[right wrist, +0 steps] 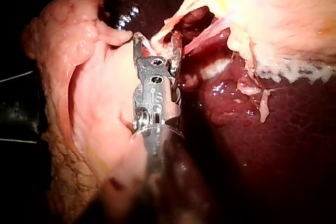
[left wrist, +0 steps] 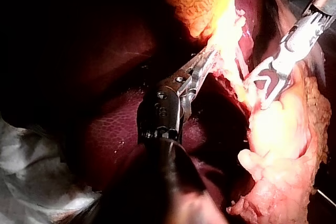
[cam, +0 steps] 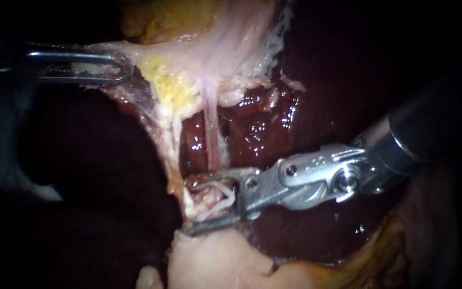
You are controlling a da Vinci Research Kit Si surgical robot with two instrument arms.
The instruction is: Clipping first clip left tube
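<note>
The right instrument [cam: 212, 200], a silver hinged shaft ending in two thin jaws, is seen with its jaws parted wide. Ragged whitish tissue at the lower end of the thin pale pink tube [cam: 210, 134] is straddled, not squeezed. Nearer than the tube, a smooth pale lump of tissue [cam: 215, 262] is crowded against the lower jaw. Open room is left over the dark red liver [cam: 258, 128] beside the tube. Two instruments and two distinct tubes are counted. Beyond the tube, a pale stretched membrane [cam: 151, 56] is clamped by the left instrument [cam: 118, 67].
</note>
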